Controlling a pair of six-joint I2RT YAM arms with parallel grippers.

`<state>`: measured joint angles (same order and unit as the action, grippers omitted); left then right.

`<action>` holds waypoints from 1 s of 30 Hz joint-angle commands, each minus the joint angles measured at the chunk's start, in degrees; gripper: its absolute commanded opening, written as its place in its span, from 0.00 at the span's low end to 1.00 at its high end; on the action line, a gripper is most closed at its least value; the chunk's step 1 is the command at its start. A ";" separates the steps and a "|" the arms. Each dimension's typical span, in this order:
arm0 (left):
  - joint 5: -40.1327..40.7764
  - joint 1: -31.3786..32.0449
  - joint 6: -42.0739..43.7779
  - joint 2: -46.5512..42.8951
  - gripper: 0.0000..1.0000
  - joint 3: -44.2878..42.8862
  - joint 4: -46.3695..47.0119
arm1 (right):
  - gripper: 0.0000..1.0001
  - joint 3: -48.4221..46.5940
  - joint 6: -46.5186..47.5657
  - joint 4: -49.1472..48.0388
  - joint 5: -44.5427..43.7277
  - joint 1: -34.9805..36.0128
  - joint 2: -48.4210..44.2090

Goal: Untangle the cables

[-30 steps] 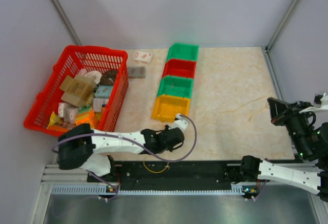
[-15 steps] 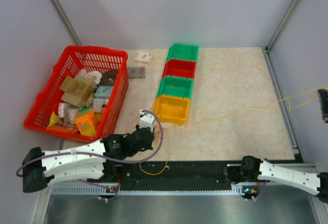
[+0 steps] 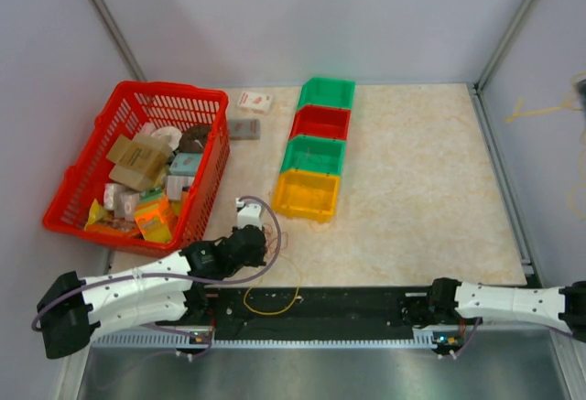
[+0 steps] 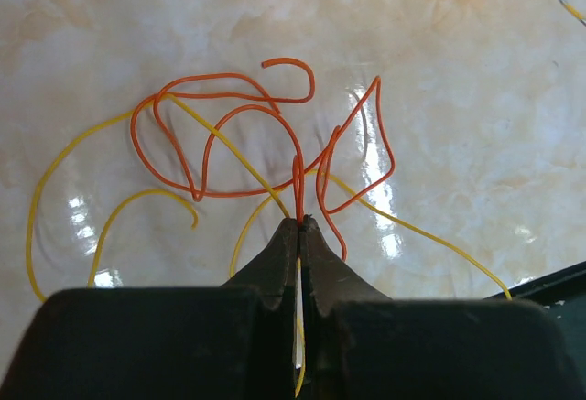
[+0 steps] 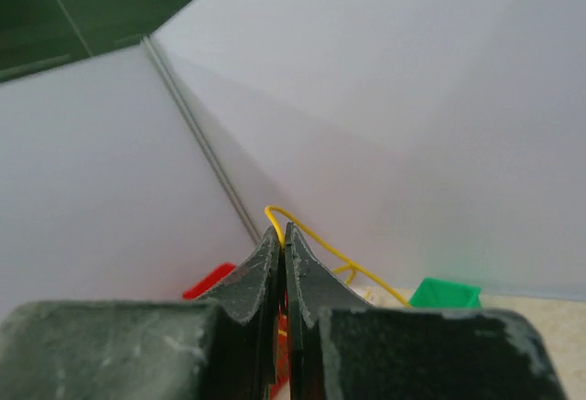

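Roughly halfway on the cable untangle, both claws hanging onto a strand

The table (image 3: 412, 189) is carrying the red basket (image 3: 137, 167) and the row of bins (image 3: 316, 157), all sitting well apart from the action. The left gripper (image 4: 299, 223) is clenching a fold of the orange cable (image 4: 298, 176) low over the tabletop near the front edge. The right gripper (image 5: 282, 231) is pinching a yellow cable (image 5: 322, 242) up in the air, off past the table's right side. I'm guessing it's partly done: a yellow strand (image 4: 412, 231) is crossing through the orange loops, so those are needing separating.
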<state>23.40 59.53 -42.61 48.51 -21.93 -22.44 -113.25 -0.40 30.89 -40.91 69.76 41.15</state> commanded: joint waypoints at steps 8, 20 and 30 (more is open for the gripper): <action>-4.94 -0.20 0.34 -2.28 0.00 0.40 5.47 | 0.00 19.38 4.88 -14.01 2.41 0.73 7.97; -7.58 -0.29 -0.19 -8.34 0.00 3.12 7.41 | 0.00 19.47 4.28 -20.69 8.46 0.12 21.86; -7.93 -0.20 -0.37 -12.39 0.00 3.56 6.88 | 0.00 14.55 -2.14 -21.84 19.89 -7.70 29.34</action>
<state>15.81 59.53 -42.54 37.39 -19.03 -18.00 -94.85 0.34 11.86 -26.28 63.29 69.19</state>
